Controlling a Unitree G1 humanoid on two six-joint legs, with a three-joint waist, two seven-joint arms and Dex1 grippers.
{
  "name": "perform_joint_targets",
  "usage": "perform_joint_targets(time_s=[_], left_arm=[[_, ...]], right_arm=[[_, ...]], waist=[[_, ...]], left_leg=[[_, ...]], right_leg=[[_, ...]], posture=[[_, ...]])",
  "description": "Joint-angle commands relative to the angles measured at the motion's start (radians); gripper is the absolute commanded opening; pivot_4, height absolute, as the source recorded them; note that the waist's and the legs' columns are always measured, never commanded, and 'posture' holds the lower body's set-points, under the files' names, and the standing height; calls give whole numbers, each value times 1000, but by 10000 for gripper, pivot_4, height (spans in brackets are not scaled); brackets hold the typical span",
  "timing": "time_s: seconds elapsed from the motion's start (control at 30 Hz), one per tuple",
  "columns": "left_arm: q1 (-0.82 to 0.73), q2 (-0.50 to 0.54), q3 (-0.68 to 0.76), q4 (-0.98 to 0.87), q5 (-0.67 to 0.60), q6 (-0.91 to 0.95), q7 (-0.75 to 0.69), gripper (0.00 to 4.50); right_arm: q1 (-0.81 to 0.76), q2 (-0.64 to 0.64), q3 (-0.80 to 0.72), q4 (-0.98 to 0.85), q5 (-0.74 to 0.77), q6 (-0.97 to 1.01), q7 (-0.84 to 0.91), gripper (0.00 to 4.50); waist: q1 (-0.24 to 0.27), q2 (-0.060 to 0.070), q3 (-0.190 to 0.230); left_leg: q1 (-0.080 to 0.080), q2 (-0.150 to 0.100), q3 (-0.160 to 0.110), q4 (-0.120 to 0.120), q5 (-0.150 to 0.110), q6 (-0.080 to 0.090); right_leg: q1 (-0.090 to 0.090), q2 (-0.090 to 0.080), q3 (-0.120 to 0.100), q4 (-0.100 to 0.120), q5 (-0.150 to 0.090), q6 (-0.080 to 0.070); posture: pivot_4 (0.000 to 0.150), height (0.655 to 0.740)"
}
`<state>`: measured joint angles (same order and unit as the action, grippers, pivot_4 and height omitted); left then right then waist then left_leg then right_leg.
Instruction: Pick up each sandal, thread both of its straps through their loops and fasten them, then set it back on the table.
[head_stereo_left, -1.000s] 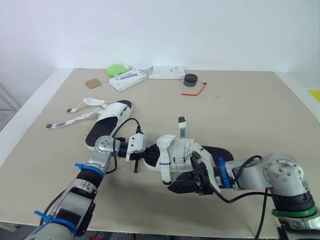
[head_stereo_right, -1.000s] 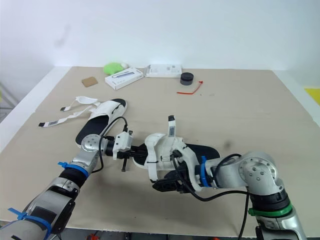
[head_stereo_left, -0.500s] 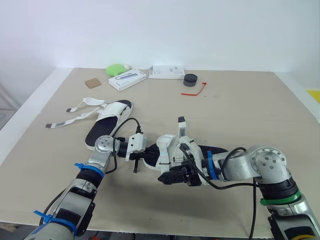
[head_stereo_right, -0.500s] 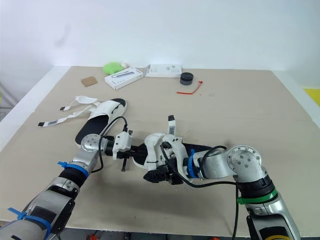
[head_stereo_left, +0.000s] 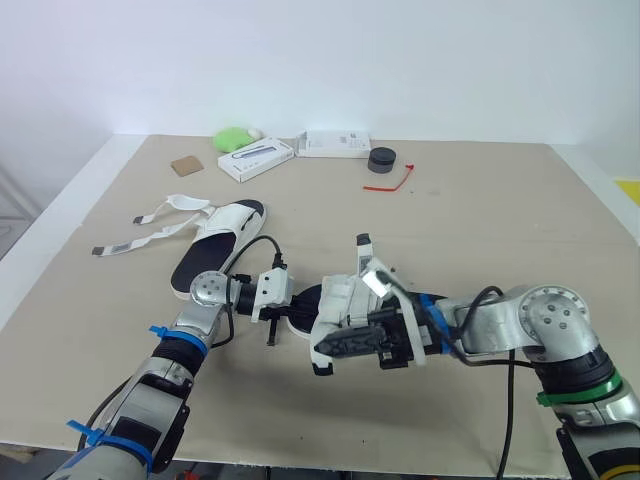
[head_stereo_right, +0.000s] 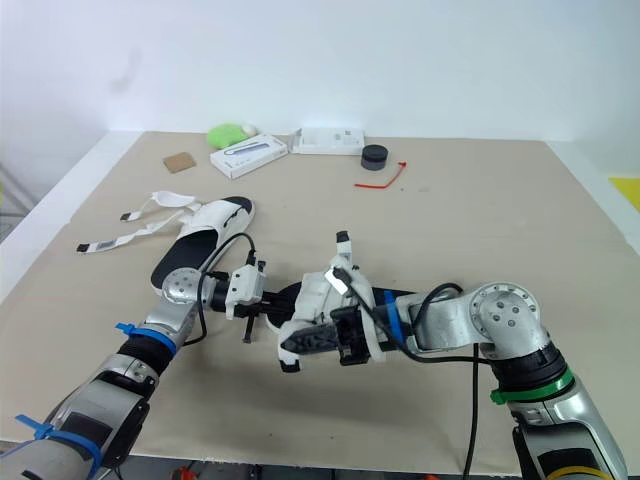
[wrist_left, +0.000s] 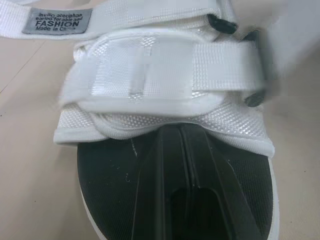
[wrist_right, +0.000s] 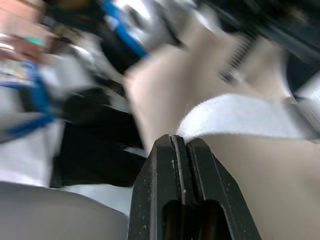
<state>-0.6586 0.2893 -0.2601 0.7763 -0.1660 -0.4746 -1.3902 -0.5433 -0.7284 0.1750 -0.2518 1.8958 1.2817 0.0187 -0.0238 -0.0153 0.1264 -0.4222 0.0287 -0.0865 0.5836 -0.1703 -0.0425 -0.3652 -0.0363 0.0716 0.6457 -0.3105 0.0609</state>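
Note:
A white sandal (head_stereo_left: 347, 293) with a black sole is held down on the table by my left gripper. My left gripper (head_stereo_left: 293, 308) is shut, pressing on top of the toe end of its sole (wrist_left: 110, 180); the left wrist view has its closed white strap (wrist_left: 165, 65) just past the fingers. From the sandal's near side my right gripper (head_stereo_left: 333, 347) is shut on a loose white strap (wrist_right: 240, 117). The second sandal (head_stereo_left: 217, 243) lies flat at the left, both long straps (head_stereo_left: 150, 225) spread open on the table.
Along the beige table's (head_stereo_left: 480, 220) far edge lie a green object (head_stereo_left: 232, 139), two white boxes (head_stereo_left: 256, 159) (head_stereo_left: 335, 144), a black round puck (head_stereo_left: 380, 159), a red tie (head_stereo_left: 392, 182) and a brown card (head_stereo_left: 186, 167).
My right gripper has moved left along the sandal's near side and shut on the strap. The left gripper has kept the sandal held down without moving.

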Motion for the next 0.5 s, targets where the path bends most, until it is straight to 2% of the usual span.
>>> perform_joint_targets(time_s=[0.03, 0.23, 0.37, 0.5], left_arm=[[84, 32, -111, 140, 159, 54, -7, 0], [81, 27, -110, 144, 158, 55, -6, 0], [85, 25, -110, 142, 156, 56, -1, 0], [90, 29, -112, 139, 154, 56, 3, 0]], right_arm=[[-96, 36, -93, -37, 76, -87, 119, 1094], [-208, 136, -75, 169, 76, -201, -204, 1094], [-182, 180, -98, 250, 70, -262, -391, 1094], [-129, 188, -121, 249, 76, -276, -475, 1094]], waist=[[0, 1, 3], [1, 2, 7], [1, 2, 11], [0, 2, 12]], left_leg=[[0, 0, 0, 0, 0, 0], [-1, 0, 0, 0, 1, 1], [-1, 0, 0, 0, 3, 4], [-1, 1, 0, 0, 5, 9]], right_leg=[[0, 0, 0, 0, 0, 0], [-1, 1, 0, 0, 1, 0], [-1, 1, 0, 0, 4, 0], [-2, 1, 0, 0, 7, -1]], posture=[[1500, 7400], [1500, 7400], [1500, 7400], [1500, 7400]])
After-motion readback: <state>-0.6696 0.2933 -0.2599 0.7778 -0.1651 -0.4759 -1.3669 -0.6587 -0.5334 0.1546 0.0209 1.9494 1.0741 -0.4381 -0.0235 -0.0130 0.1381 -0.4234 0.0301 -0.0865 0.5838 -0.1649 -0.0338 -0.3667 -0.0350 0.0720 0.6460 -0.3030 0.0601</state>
